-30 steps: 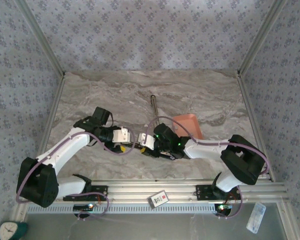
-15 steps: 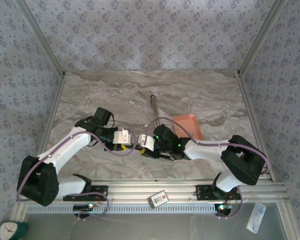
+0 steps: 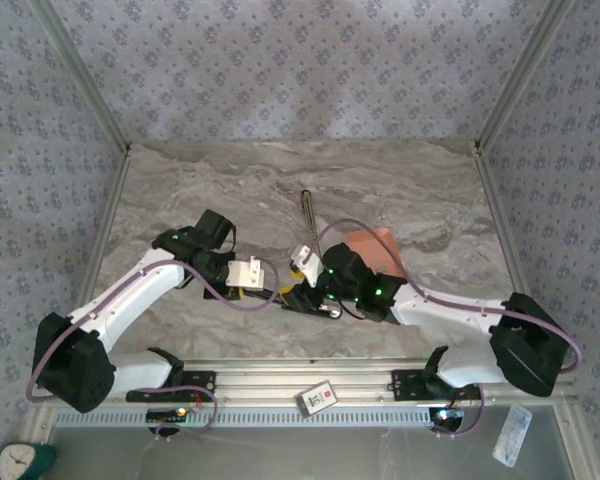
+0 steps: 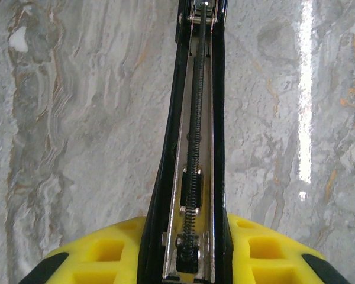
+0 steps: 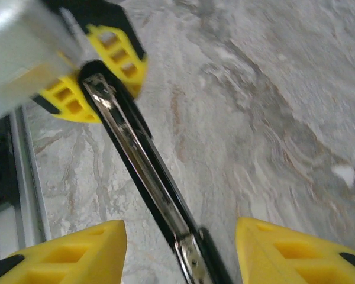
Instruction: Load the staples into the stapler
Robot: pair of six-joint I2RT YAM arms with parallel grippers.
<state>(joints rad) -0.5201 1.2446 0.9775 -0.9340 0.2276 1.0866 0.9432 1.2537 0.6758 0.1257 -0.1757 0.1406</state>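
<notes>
Two grippers meet on one stapler [image 4: 196, 118]. The left gripper [image 4: 189, 257] is clamped narrow on its rear end, and the open metal channel with its coil spring runs straight out from between the yellow fingers [image 4: 100, 260]. The right gripper [image 5: 180, 254] stands wide, a finger on each side of the stapler's other end and neither touching it. Beside the right gripper's body, on the marble table [image 3: 200, 180], sits an orange tray [image 3: 378, 243]; a thin dark bar [image 3: 307, 208] lies farther out, just left of the tray.
</notes>
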